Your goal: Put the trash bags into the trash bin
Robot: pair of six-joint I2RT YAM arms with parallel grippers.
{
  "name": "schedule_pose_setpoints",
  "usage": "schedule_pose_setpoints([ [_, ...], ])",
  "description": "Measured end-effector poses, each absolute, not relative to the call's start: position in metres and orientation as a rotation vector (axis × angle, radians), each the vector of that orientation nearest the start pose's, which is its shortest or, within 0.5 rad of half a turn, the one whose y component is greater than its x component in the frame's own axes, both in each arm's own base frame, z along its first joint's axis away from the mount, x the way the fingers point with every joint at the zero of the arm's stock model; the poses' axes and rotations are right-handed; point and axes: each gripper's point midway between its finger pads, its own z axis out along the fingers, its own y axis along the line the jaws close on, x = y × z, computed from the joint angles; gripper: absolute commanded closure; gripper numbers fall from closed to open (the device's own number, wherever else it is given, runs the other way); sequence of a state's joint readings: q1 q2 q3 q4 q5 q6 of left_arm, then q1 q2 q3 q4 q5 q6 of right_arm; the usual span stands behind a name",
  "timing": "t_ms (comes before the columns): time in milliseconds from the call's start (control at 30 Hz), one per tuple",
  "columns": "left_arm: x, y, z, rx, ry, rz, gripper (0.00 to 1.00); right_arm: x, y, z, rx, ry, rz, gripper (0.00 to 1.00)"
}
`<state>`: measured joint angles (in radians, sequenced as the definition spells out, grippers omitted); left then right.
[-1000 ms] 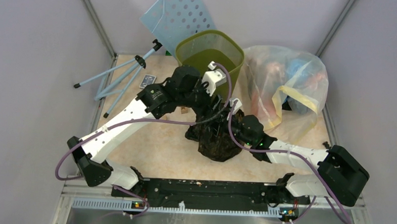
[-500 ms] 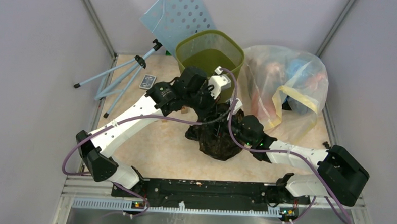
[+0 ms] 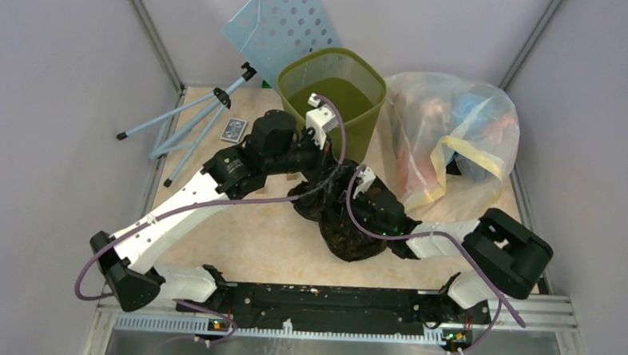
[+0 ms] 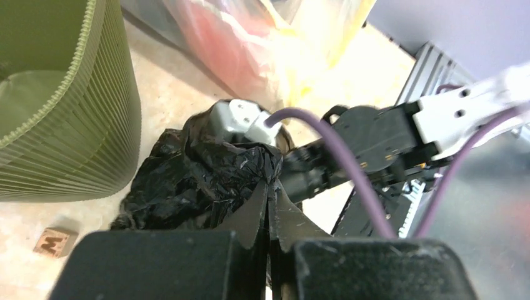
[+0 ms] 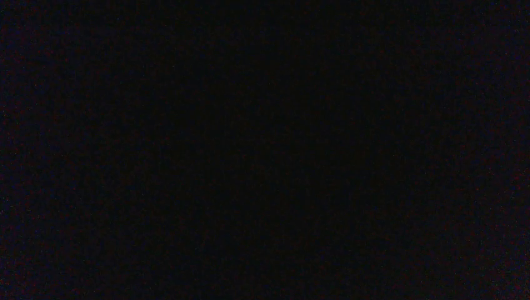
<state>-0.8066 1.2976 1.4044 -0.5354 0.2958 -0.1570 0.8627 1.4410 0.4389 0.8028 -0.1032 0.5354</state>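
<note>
Pinching a fold of the trash bag [image 4: 187, 181]: left gripper [image 4: 269, 187] has its 2 fingers pressed together on the black film at the tips. Bag is held up crumpled between the grippers right ahead of the claw, outside the trash bin [image 4: 62, 125], which stands just left of the fingers. Right gripper is buried in the bag opposite the left claw and its wrist view is fully black, so I can't tell its state. Clear rubbish bag [image 4: 250, 44] lies beyond the claw.

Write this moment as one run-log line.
left gripper: shut on bag | right gripper: hidden under bag | bag: beside bin, not inside
</note>
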Motion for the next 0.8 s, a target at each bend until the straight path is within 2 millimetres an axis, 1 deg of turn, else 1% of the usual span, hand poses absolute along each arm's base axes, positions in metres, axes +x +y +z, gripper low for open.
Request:
schedule_pose_setpoints([
  [133, 0.228, -0.314, 0.329, 0.748, 1.854, -0.96, 1.0, 0.226, 0.342, 0.093, -0.403, 1.914, 1.108, 0.98],
  [267, 0.243, -0.297, 0.344, 0.598, 1.815, -0.964, 1.0, 0.213, 0.352, 0.073, -0.433, 1.955, 1.121, 1.0],
  [400, 0.26, -0.275, 0.373, 0.463, 1.737, -0.951, 1.0, 0.203, 0.359, 0.061, -0.451, 1.974, 1.107, 1.0],
  [467, 0.262, -0.268, 0.388, 0.426, 1.699, -0.947, 1.0, 0.202, 0.358, 0.056, -0.449, 1.98, 1.099, 1.0],
  [533, 0.262, -0.264, 0.406, 0.411, 1.657, -0.946, 1.0, 0.2, 0.353, 0.049, -0.443, 1.994, 1.085, 0.99],
  [600, 0.262, -0.26, 0.428, 0.397, 1.608, -0.944, 1.0, 0.199, 0.347, 0.043, -0.434, 2.009, 1.064, 0.94],
  [667, 0.26, -0.257, 0.449, 0.393, 1.56, -0.947, 1.0, 0.199, 0.344, 0.04, -0.43, 2.019, 1.048, 0.91],
  [733, 0.256, -0.256, 0.459, 0.406, 1.538, -0.957, 1.0, 0.202, 0.343, 0.049, -0.426, 1.996, 1.038, 0.88],
  [800, 0.251, -0.259, 0.462, 0.432, 1.527, -0.978, 1.0, 0.205, 0.34, 0.061, -0.425, 1.968, 1.019, 0.86],
])
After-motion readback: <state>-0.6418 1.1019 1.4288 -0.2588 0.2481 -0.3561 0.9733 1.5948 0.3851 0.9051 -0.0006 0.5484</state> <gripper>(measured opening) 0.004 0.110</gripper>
